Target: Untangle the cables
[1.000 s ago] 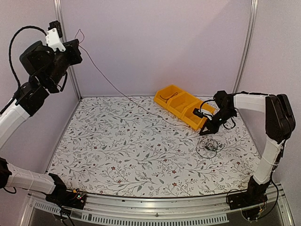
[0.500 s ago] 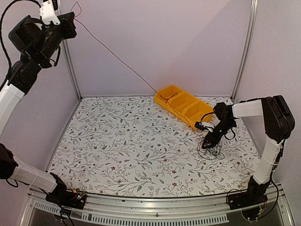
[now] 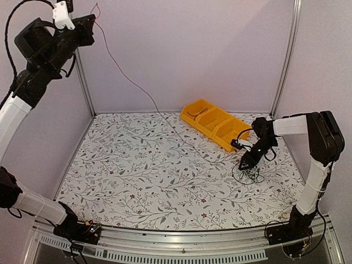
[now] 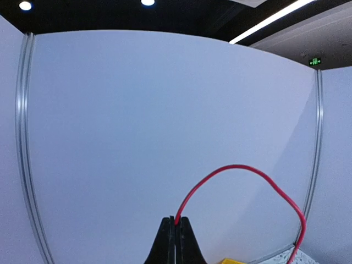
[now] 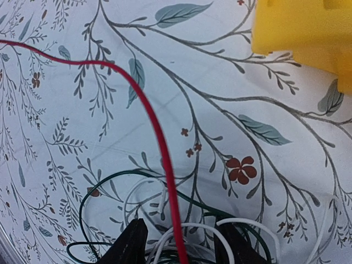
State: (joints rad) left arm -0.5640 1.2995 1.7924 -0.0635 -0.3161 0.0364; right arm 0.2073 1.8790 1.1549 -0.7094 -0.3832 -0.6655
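The cables (image 3: 248, 174) lie as a small loose bundle on the floral mat at the right. Dark green (image 5: 110, 181) and white (image 5: 220, 226) loops show in the right wrist view. A red cable (image 3: 129, 81) rises from the bundle up to my left gripper (image 3: 91, 22), which is held high at the back left and shut on its end (image 4: 236, 168). The left gripper (image 4: 176, 221) has its jaws pressed together on that wire. My right gripper (image 3: 246, 164) stands open low over the bundle. The right gripper (image 5: 181, 245) has the red cable (image 5: 159, 143) running between its fingers.
A yellow three-compartment bin (image 3: 214, 124) stands behind the bundle, with a dark wire in its far compartment; its corner (image 5: 302, 27) is close ahead of the right gripper. Metal frame posts (image 3: 286, 55) and pale walls enclose the mat.
The right gripper has dropped from beside the bin onto the bundle and opened. The left gripper has lifted higher with the red cable, which now hangs slacker.
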